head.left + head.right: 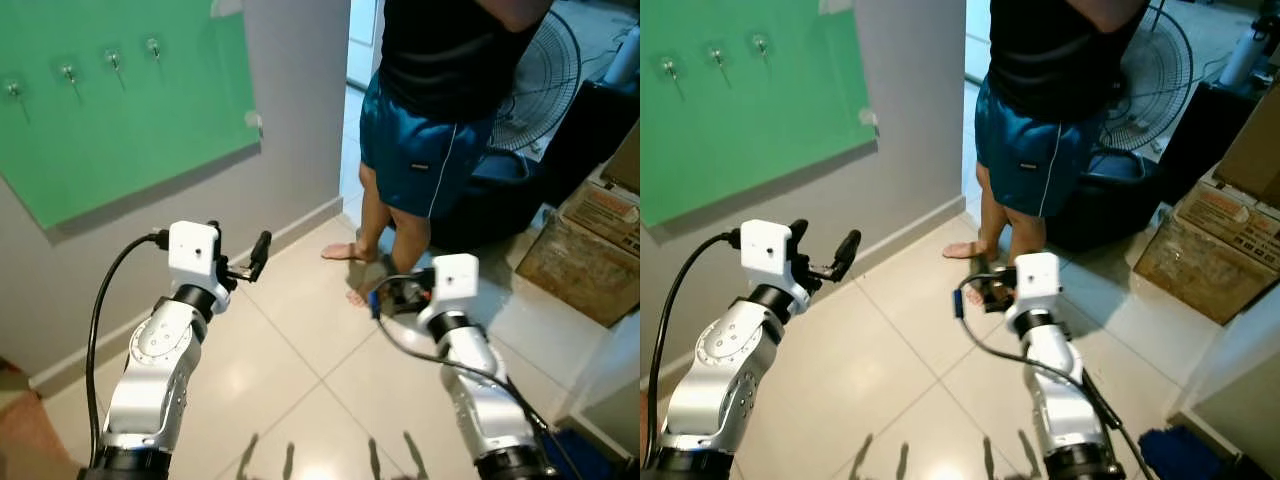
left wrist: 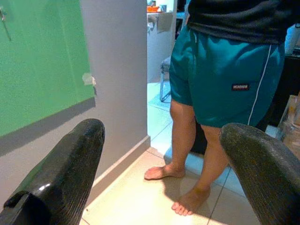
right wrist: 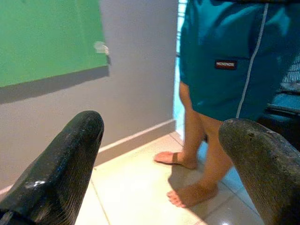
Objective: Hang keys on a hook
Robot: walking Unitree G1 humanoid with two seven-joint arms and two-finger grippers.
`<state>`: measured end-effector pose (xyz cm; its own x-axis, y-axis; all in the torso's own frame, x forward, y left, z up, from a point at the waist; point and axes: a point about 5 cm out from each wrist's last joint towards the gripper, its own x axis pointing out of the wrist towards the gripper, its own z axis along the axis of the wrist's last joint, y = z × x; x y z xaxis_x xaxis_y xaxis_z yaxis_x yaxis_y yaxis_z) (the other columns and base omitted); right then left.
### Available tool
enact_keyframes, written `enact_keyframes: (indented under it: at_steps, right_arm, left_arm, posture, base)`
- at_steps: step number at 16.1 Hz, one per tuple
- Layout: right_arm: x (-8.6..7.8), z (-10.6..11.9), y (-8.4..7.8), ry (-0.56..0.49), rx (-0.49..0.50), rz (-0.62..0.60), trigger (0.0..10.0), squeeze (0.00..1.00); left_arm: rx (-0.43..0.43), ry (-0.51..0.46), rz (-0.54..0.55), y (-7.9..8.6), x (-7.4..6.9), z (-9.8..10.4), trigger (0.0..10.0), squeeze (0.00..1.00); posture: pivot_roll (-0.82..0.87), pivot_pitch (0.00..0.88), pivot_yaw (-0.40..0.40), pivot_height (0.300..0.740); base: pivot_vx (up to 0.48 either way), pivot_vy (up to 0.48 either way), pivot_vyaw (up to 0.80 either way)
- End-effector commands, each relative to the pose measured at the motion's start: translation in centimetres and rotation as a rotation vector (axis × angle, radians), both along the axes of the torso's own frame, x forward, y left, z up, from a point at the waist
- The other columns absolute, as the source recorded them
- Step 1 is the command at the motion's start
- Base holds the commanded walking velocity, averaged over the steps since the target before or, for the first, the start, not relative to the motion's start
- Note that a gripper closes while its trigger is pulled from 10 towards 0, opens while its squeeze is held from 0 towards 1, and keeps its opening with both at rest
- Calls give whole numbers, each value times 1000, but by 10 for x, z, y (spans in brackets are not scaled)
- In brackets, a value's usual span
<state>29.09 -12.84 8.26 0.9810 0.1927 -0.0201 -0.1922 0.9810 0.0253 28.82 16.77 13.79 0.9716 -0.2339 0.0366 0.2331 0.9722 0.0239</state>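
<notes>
A green board (image 1: 120,130) hangs on the grey wall to my left, with several small metal hooks (image 1: 113,60) in a row near its top. My left gripper (image 1: 243,258) is raised in front of the wall below the board, open, with nothing between its fingers (image 2: 70,173). My right gripper (image 1: 393,296) is held out over the tiled floor towards a person's legs, open too and holding nothing, and its two black fingers (image 3: 61,164) stand wide apart in the right wrist view.
A barefoot person (image 1: 430,140) in blue shorts and a black top stands close ahead by a doorway. Behind them are a standing fan (image 1: 548,80) and a dark seat. Cardboard boxes (image 1: 585,240) sit at the right. Pale tiled floor (image 1: 290,370) lies ahead.
</notes>
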Motion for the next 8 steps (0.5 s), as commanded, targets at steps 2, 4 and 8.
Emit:
enact_keyframes:
  at_steps: [2,4,8]
  right_arm:
    - [1,-2,-4,17,-5,-4,10000,0]
    - [1,-3,-3,23,-12,2,10000,0]
    - [1,-4,-5,31,-18,-6,10000,0]
  left_arm:
    - [-8,-8,-8,-2,3,3,10000,0]
    - [-5,-7,-10,-3,4,3,10000,0]
    - [-4,-3,-20,-5,5,3,10000,0]
  posture:
    - [-57,0,28,740]
    - [-58,0,29,740]
    - [-59,0,30,740]
  base:
    - [343,0,0]
    - [300,0,0]
    - [212,0,0]
